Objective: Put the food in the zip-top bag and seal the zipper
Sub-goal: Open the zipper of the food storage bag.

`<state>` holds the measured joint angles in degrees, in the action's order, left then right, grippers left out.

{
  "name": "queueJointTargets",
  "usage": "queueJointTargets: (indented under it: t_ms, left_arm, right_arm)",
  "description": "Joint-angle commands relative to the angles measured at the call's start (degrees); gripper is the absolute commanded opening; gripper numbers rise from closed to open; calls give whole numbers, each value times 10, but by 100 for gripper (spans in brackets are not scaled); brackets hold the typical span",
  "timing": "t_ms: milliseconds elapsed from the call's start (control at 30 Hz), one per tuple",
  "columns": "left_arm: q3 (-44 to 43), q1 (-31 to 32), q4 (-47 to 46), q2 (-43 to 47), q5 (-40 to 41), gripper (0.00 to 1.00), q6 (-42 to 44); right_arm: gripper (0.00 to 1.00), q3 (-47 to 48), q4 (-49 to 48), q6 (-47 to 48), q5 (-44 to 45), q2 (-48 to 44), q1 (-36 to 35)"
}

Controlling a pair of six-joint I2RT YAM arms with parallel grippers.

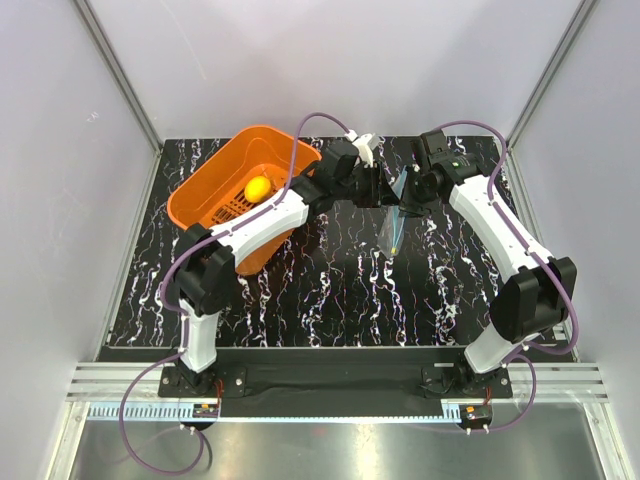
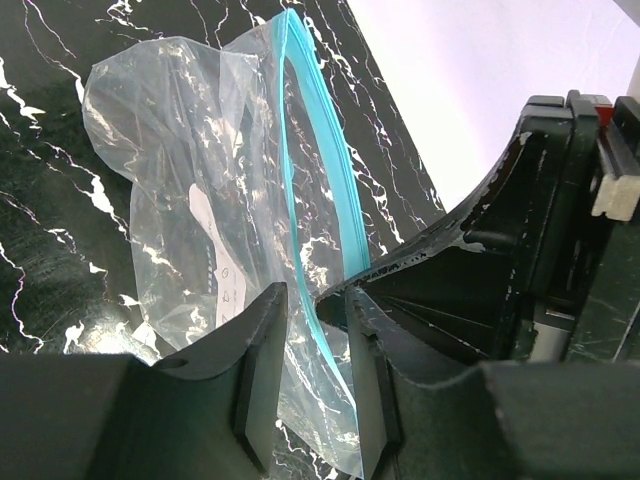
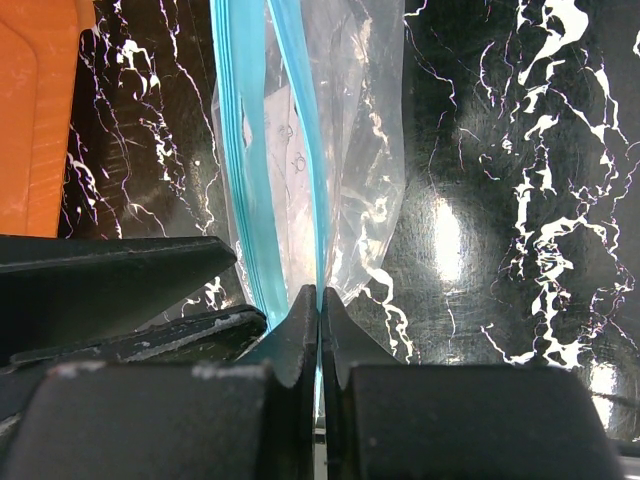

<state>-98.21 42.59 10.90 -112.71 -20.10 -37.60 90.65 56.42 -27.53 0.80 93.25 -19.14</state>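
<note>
From above, the basket [image 1: 200, 190] sits at the far left of the counter [image 1: 330, 290], with one yellow fruit [image 1: 258, 188] lying inside it. Both arms reach to the middle far part of the counter. There the left pincer [image 1: 378, 188] and right pincer [image 1: 406, 203] meet, just beside each other. The clear bag [image 1: 392, 232] extends from them toward the near side. It is faint here, and I cannot tell whether its lower part rests on the counter.

In the left wrist view, the bag spreads out ahead over the counter, wrinkled, with a white printed patch on its film. The blue zipper [image 2: 315, 170] runs along its right edge and down into the gap between the left pincer's fingers [image 2: 262, 370]. Those fingers stand apart, one on each side of the strip, not clamped on it. The right pincer's black body comes in from the right, its tip meeting the zipper just by that gap.

In the right wrist view, the right pincer's fingers [image 3: 300, 330] are pressed together on the zipper strip, gripping the bag by its mouth edge. The bag stretches away above them. A left finger lies at the lower left, and the basket fills the upper left corner.
</note>
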Motion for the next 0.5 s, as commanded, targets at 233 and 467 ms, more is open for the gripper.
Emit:
queueJointTargets:
  t_ms: [233, 467]
  left_arm:
    - [-21, 2, -7, -26, -25, 37, -8]
    - [-31, 8, -3, -44, -40, 24, -11]
  right_arm:
    - [0, 19, -11, -7, -7, -15, -5]
    - [0, 22, -9, -4, -6, -16, -5]
